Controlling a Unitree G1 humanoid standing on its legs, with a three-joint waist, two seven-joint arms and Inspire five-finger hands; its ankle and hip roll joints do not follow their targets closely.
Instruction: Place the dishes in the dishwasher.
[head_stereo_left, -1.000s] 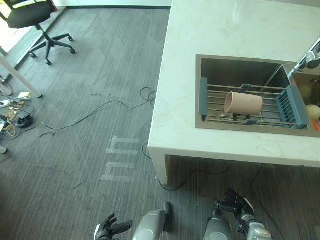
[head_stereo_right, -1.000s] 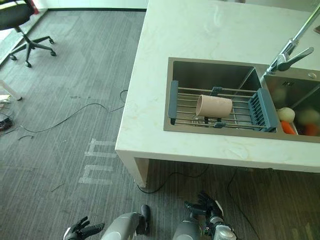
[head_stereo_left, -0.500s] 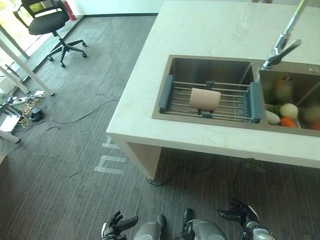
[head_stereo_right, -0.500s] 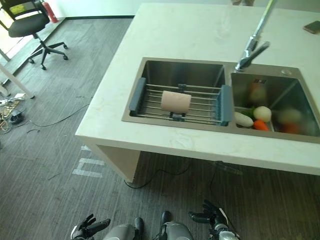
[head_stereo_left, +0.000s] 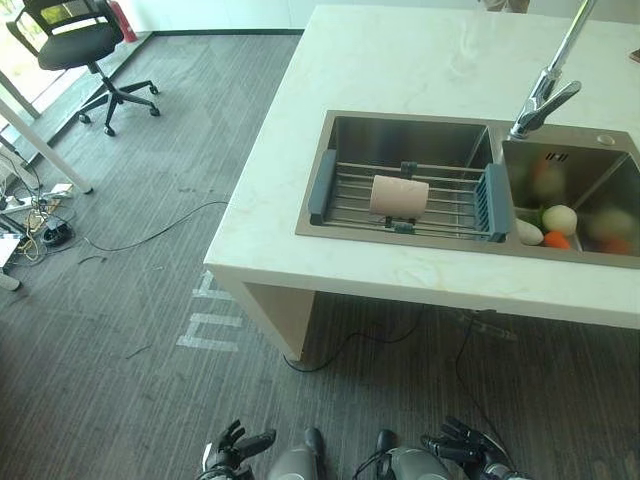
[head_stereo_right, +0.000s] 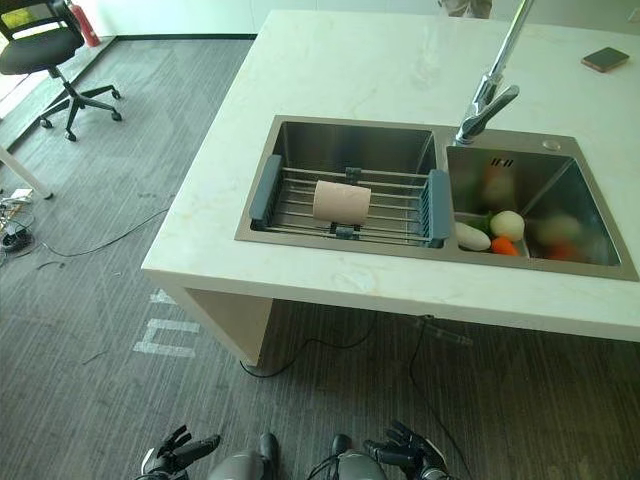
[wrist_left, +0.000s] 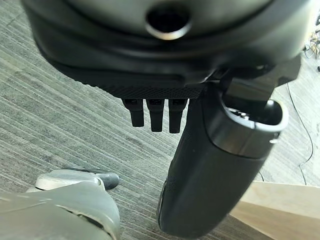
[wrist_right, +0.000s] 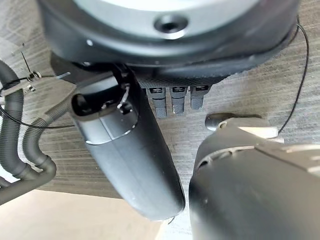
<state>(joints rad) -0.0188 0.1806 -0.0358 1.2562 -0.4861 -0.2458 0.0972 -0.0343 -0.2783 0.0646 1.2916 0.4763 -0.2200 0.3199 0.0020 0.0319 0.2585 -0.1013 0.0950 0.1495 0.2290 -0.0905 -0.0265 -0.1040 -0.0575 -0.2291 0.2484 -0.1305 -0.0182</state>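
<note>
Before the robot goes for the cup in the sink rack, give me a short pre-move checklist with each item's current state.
1. Cup in sight, lying on its side on the rack over the left sink basin: ok.
2. Left hand free, fingers relaxed, holding nothing, low beside the leg: ok.
3. Right hand free, fingers spread, also low: ok.
4. Hands within reach of the cup: not ok; both hang well below the counter edge.
5. Dishwasher located: cannot tell.
6. Clutter near the cup: ok; vegetables sit in the right basin, faucet stands behind the divider.
</note>
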